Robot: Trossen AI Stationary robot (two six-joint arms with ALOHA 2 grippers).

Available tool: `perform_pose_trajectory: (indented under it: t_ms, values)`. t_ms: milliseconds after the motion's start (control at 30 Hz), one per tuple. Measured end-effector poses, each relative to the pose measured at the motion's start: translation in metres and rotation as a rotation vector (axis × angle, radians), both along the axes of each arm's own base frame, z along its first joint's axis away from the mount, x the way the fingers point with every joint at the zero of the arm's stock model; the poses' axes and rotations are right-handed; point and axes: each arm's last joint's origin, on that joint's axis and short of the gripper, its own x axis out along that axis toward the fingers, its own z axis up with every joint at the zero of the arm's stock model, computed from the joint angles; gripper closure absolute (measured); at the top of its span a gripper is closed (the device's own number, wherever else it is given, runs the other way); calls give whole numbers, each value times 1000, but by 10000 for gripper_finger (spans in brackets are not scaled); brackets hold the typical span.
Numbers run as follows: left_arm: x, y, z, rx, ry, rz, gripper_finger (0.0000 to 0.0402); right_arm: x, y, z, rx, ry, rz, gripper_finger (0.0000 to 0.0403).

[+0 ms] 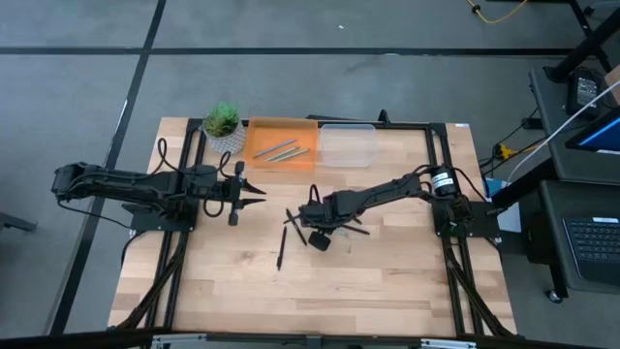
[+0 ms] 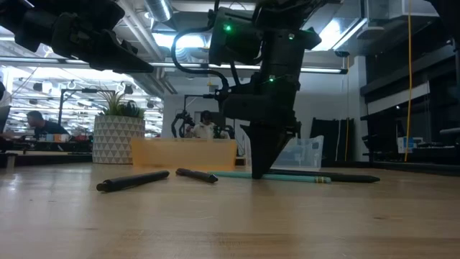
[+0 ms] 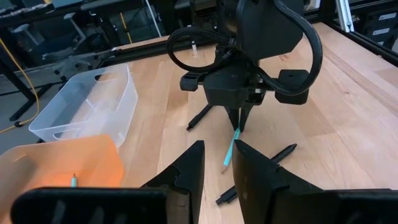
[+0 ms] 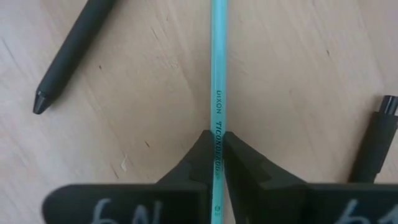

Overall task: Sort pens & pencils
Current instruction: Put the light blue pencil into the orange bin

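Observation:
My right gripper (image 1: 308,223) points down at mid-table and is shut on a light blue-green pencil (image 4: 217,74). The pencil also shows in the low view (image 2: 295,177) and the left wrist view (image 3: 230,151). Black pens lie flat on the wood around it: one toward the near edge (image 1: 280,250), one beside the gripper (image 1: 291,218), one to its right (image 1: 355,231). In the right wrist view, one pen (image 4: 74,50) lies on each side of the pencil. My left gripper (image 1: 260,191) hovers open and empty to the left, pointing at the right arm. My right gripper pinches the pencil's shaft (image 4: 217,140) between its two fingertips, at the printed lettering. The fingers come from above, pointing down, and lie across the pencil. The pencil lies level on the table (image 2: 309,178), with the fingertips (image 2: 260,171) down at the wood.
An orange tray (image 1: 260,131) with three pencils in it and a clear plastic bin (image 1: 347,145) stand at the far edge. A potted plant (image 1: 223,124) stands left of the tray. The near half of the table is bare wood. People sit in the room behind.

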Motion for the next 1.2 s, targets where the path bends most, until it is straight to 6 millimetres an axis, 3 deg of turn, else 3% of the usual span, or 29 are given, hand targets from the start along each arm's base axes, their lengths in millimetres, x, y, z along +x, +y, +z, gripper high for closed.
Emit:
perform_pose_trajectory:
  t_ms: [733,1200]
  values:
    - [0,0,0,0,0,0,326,3,0,0,-27,-39,17,380]
    - [0,0,0,0,1,0,326,15,1,27,-33,-108,69,380]
